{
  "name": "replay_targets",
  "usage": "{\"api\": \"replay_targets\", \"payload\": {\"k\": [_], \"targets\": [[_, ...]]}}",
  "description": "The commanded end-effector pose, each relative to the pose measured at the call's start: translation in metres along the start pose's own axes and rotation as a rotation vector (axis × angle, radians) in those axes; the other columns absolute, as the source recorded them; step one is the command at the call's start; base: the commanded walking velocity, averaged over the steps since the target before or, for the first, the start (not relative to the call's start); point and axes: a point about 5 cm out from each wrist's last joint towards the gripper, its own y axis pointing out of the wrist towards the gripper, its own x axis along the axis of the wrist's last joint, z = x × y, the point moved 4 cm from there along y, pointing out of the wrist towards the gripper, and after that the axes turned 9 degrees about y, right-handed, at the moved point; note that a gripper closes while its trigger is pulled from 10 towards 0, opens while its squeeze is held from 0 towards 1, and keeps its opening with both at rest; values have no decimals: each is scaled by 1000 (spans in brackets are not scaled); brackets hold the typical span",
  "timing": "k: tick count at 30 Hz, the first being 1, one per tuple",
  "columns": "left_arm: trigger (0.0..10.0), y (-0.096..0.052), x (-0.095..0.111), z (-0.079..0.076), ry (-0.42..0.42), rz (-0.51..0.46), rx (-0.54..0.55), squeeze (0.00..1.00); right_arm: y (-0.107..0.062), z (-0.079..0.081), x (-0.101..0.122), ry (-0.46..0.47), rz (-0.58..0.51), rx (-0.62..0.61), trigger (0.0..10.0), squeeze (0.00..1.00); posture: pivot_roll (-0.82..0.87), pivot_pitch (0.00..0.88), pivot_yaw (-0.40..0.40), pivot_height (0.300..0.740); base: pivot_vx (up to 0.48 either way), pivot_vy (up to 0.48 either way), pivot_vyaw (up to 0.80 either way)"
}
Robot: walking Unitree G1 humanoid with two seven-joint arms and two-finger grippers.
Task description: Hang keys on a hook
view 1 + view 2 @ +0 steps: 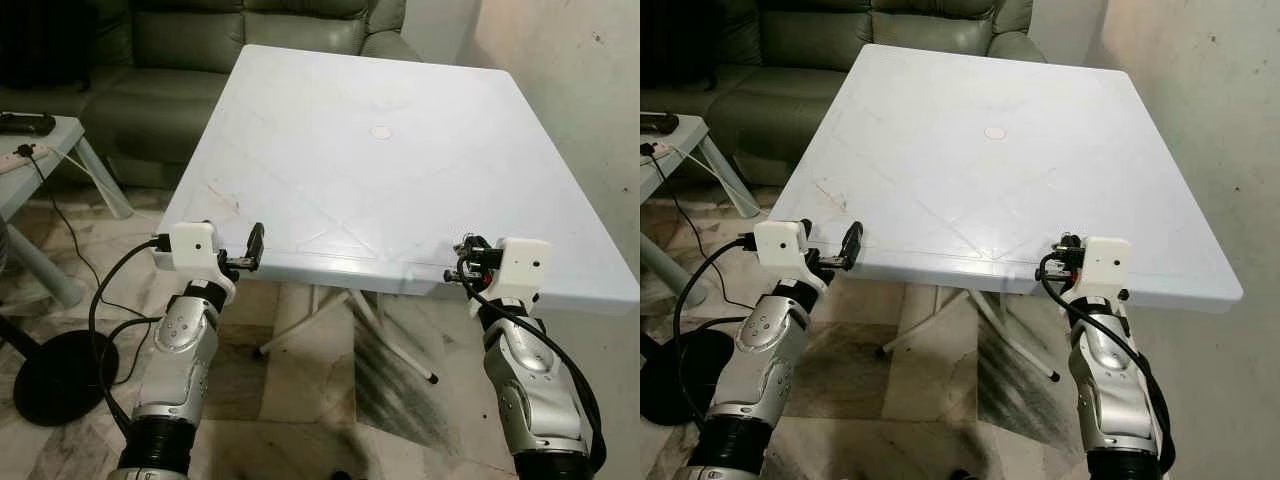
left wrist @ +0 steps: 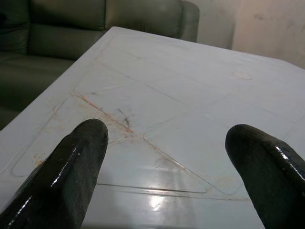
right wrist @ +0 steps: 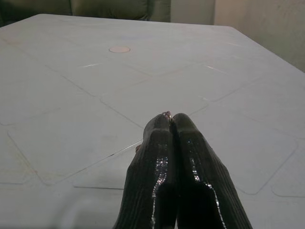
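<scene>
Sofa [image 1: 250, 30] behind white table [image 1: 380, 170]; left end effector [image 2: 162, 157] wide, right end effector [image 3: 170, 119] pinched closed

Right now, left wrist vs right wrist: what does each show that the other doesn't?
Left wrist: left pincer open, fingers wide apart, over rusty stains on the table.
Right wrist: right pincer shut, a tiny bit peeking between its tips, too small to identify.
Both: the white table, its round cap, the sofa behind.
</scene>
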Motion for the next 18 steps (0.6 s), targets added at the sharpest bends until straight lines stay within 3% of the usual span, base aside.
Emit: {"api": "replay_targets", "payload": {"k": [1,18], "targets": [[10000,-1,0,3,11,3,4,0,-1,-1,2,3,-1,-7,10000,0,21,106,-30,740,0,0,-694],[10000,-2,1,5,-3,-4,9,0,-1,2,0,3,5,2,10000,0,28,109,-38,740,0,0,-693]]}}
